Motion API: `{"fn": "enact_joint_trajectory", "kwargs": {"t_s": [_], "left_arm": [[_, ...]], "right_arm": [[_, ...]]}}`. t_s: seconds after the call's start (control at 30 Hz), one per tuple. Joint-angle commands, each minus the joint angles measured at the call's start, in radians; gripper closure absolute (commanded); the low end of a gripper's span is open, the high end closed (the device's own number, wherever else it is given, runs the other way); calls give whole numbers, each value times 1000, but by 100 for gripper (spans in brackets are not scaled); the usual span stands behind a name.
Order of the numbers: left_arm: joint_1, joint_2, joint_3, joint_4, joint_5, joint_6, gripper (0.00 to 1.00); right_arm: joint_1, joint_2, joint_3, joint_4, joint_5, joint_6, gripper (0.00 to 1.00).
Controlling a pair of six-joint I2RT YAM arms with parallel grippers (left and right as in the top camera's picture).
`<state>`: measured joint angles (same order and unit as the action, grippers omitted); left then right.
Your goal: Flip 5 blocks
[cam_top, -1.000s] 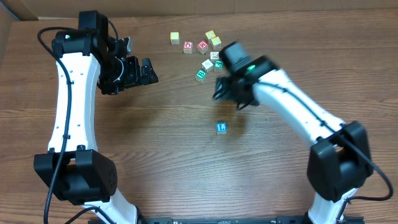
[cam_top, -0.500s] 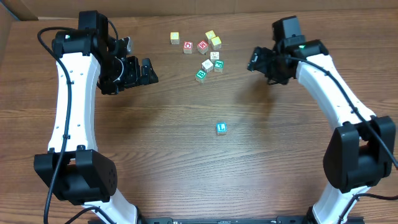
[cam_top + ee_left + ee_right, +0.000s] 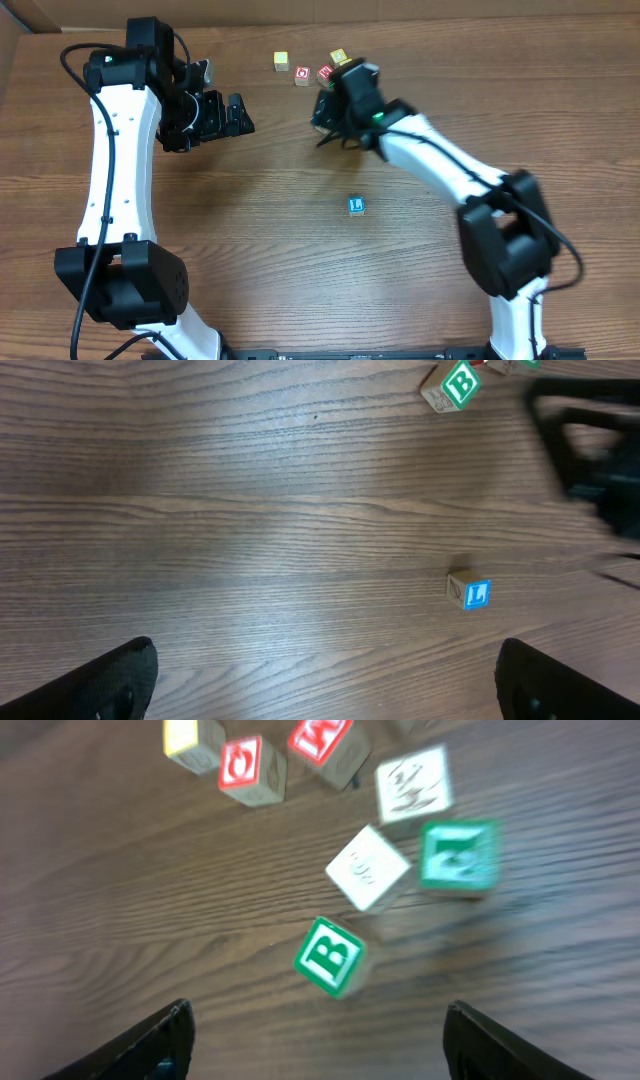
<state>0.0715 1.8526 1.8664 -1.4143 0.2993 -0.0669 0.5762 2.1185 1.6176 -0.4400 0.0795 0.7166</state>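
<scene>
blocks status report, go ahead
Left end effector open, empty. Right end effector open over the cluster, green B block nearest, nothing held. Nothing in the way.

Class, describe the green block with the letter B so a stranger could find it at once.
On the wooden table, the right wrist view shows red blocks at the top. Lower down sits a white block, and just below it the green B block. It alone shows a white letter B on green, turned cornerwise.

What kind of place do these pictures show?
Probably a robot test bench rather than a home: a wood-grain table, a white left arm and right arm fixed at its edge, and small letter blocks laid out.
</scene>
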Motion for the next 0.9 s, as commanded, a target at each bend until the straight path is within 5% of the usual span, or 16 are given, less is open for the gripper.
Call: {"fn": "enact_joint_trajectory", "kwargs": {"t_s": [0.0,0.37,0.57,0.87], "left_arm": [[-6,11,20,2,-4,11,0],[-6,11,20,2,-4,11,0],[-6,11,20,2,-4,11,0],[-6,11,20,2,-4,11,0]], "right_arm": [[45,68,16,47,162,74,20],[70,180,16,179,247,152,22],[67,181,16,227,249,152,39],[68,182,16,178,249,152,49]]}}
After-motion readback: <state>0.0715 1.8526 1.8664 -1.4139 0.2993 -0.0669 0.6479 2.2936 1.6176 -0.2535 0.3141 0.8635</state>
